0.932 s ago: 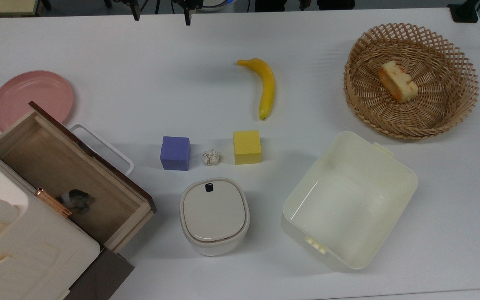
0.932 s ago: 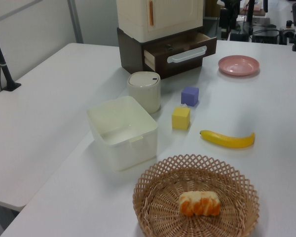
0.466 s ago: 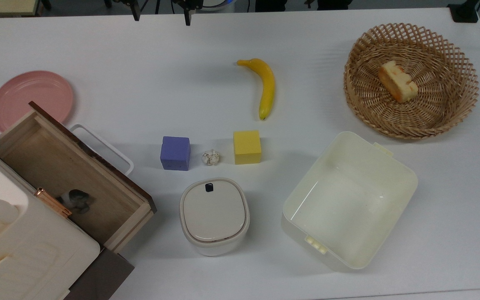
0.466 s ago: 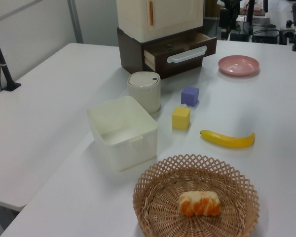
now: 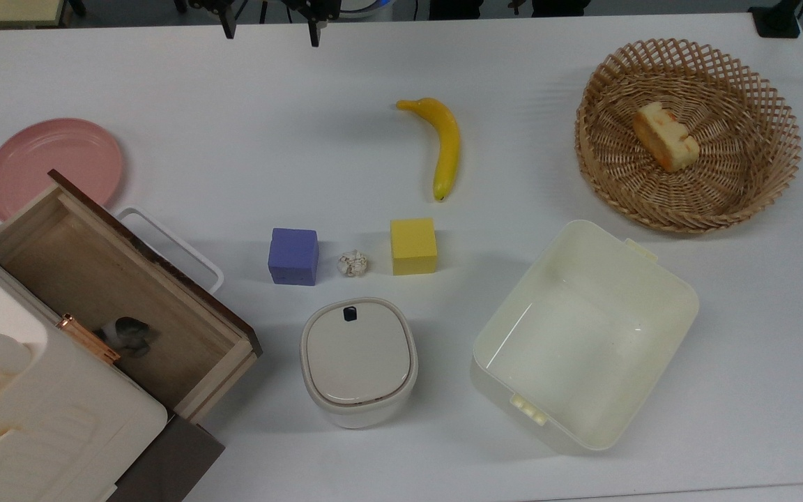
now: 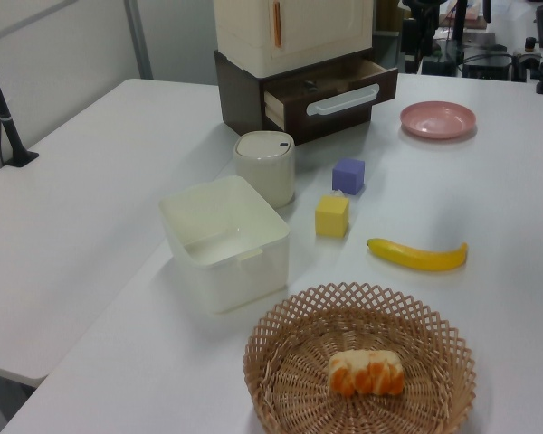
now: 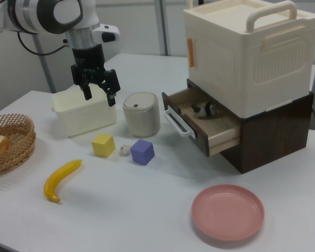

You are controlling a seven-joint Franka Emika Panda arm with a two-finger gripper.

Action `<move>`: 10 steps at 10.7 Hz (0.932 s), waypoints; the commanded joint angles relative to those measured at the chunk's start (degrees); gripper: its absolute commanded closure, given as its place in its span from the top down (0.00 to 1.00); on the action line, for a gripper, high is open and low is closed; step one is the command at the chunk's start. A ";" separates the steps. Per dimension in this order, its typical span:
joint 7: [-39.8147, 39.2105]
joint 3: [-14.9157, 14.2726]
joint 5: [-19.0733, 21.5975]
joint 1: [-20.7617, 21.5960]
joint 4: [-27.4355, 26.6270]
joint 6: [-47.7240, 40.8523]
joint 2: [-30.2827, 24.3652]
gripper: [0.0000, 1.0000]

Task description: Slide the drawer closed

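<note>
**Operator:** State the position of the hand (image 7: 98,90) and the drawer (image 7: 202,127).

**Technician:** In the right view, the hand hangs above the worktop (image 7: 147,205), fingers spread apart and empty. The drawer lies well apart from it, toward the right view's right and lower down, pulled out of the brown cabinet (image 7: 275,136) beneath the cream case (image 7: 247,58). Its white loop handle (image 7: 177,123) faces the hand. A small grey-and-white object (image 7: 205,109) rests inside; what it is cannot be determined.

**Operator:** What stands between hand and drawer?

**Technician:** The lidded cream bin (image 7: 142,114) sits well behind the hand, not between it and the drawer. The purple cube (image 7: 142,151) and yellow cube (image 7: 103,145) lie farther from the camera than the hand.

**Operator:** Failure risks?

**Technician:** Two, by estimate. An off-centre push on the front panel could skew the drawer so that it binds in the cabinet. Excess force could shift the whole cabinet, which appears unfixed.
</note>
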 commanded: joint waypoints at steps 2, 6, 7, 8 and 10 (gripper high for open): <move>0.64 -0.46 1.23 0.62 -0.12 0.98 0.30 1.00; 0.64 -0.46 0.88 0.80 -0.30 3.70 0.48 1.00; 0.64 -0.46 0.88 0.80 -0.30 3.71 0.48 1.00; 0.64 -0.46 0.88 0.80 -0.30 3.71 0.48 0.98; 0.38 -0.38 0.79 0.89 -0.47 3.71 0.57 0.78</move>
